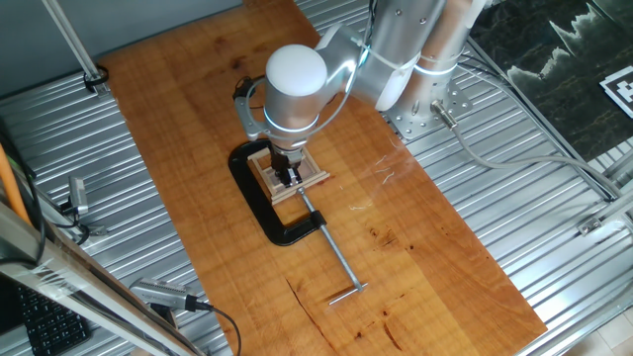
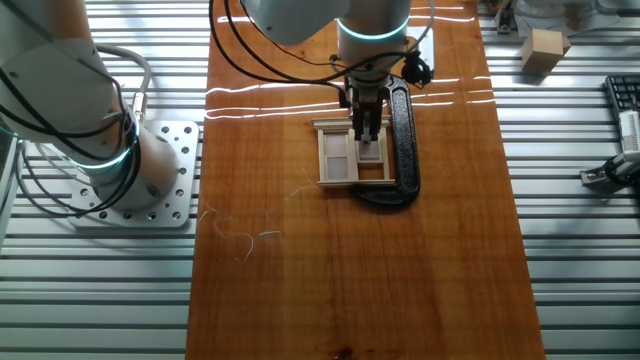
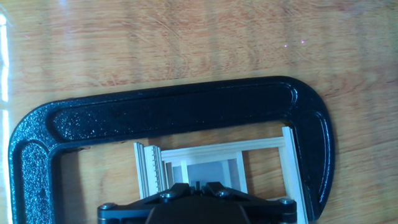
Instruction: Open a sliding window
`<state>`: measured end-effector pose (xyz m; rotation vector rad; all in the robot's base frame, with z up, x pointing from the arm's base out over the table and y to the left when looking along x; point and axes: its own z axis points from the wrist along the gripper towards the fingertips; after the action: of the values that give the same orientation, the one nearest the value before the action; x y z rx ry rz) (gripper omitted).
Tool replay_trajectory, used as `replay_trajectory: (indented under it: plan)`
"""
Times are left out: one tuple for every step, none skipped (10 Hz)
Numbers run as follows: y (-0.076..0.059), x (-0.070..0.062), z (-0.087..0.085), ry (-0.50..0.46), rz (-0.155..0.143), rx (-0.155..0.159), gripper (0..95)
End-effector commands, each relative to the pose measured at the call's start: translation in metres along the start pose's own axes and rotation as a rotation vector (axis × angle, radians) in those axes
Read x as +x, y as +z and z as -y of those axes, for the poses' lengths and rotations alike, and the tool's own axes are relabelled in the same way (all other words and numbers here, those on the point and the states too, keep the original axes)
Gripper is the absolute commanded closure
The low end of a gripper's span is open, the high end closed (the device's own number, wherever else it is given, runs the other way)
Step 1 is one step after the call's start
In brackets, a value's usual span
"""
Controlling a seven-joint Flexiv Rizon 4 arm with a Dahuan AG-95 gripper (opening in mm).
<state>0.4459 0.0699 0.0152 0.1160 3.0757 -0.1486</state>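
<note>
The sliding window [image 2: 340,158] is a small light wood frame lying flat on the wooden board, held inside the black C-clamp [image 2: 403,150]. It also shows in one fixed view [image 1: 309,176] and in the hand view [image 3: 211,165], where its pale panes and rails sit inside the clamp's arc [image 3: 168,112]. My gripper [image 2: 368,135] points straight down onto the window's right half, with its tips on or just above a pane. The jaws stand together with only a hairline gap. The fingertips themselves are hidden under the hand in the hand view.
The clamp's long metal screw [image 1: 331,247] runs toward the board's near edge and ends in a T-handle [image 1: 346,292]. The wooden board [image 1: 435,247] lies on ribbed metal. A small cardboard box [image 2: 543,50] and a keyboard [image 2: 622,100] lie off the board.
</note>
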Motion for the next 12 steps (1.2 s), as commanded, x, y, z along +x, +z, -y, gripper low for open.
replay_trajectory:
  plan:
    - [0.0062,0.001,-0.0012,0.001,-0.002,-0.001,95.0]
    - [0.0061,0.001,-0.0014,0.001,-0.002,-0.001,95.0]
    - [0.0062,0.0009,-0.0015,0.001,-0.002,-0.001,95.0]
    - [0.0062,0.0009,-0.0017,0.002,-0.002,-0.001,95.0]
    - [0.0062,0.001,-0.0021,0.003,-0.002,-0.001,95.0]
    - [0.0063,0.001,-0.0022,0.003,-0.003,0.0,95.0]
    - [0.0064,0.001,-0.0024,0.003,-0.003,0.0,95.0]
    - [0.0065,0.001,-0.0026,0.003,-0.004,-0.001,95.0]
    - [0.0067,0.001,-0.0031,0.005,-0.005,0.0,95.0]
    - [0.0068,0.001,-0.0034,0.005,-0.005,-0.001,95.0]
    - [0.0068,0.0011,-0.0035,0.006,-0.006,-0.001,95.0]
    - [0.007,0.0012,-0.0039,0.007,-0.006,0.0,95.0]
